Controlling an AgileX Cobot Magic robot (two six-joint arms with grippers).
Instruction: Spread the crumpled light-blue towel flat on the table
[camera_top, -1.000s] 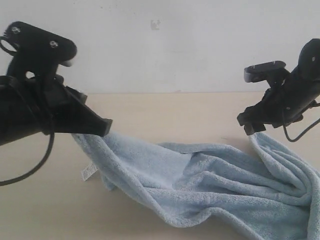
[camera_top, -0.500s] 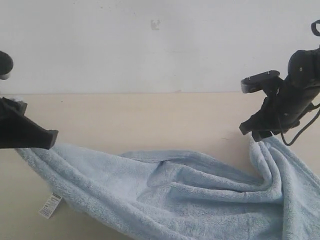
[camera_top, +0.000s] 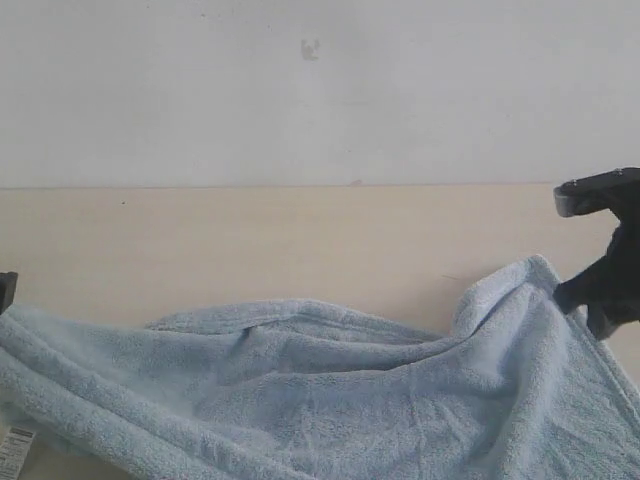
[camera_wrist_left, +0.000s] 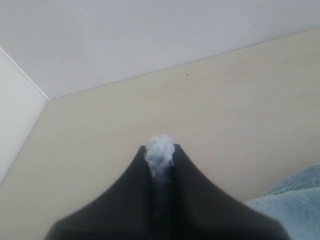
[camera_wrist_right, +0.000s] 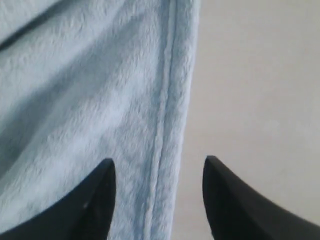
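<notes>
The light-blue towel (camera_top: 330, 390) lies rumpled across the near part of the cream table (camera_top: 300, 240), stretched from the left edge to the right, with its white tag (camera_top: 15, 452) at the lower left. My left gripper (camera_wrist_left: 159, 152) is shut on a tuft of the towel; in the exterior view only a sliver of it (camera_top: 5, 290) shows at the left edge. My right gripper (camera_wrist_right: 157, 167) stands open just above the towel's hemmed edge (camera_wrist_right: 167, 115), with the edge between its fingers. In the exterior view that gripper (camera_top: 590, 300) is beside the towel's raised right corner.
A white wall (camera_top: 320, 90) rises behind the table's far edge. Bare tabletop (camera_wrist_left: 225, 100) stretches beyond the left gripper, and a wall corner (camera_wrist_left: 30, 85) shows there. Bare table (camera_wrist_right: 260, 75) also lies beside the towel's hem under the right gripper.
The left gripper has pulled its towel corner far left, almost out of the exterior view. The right gripper moved right and lower and now stands less open. The towel is stretched wider.
</notes>
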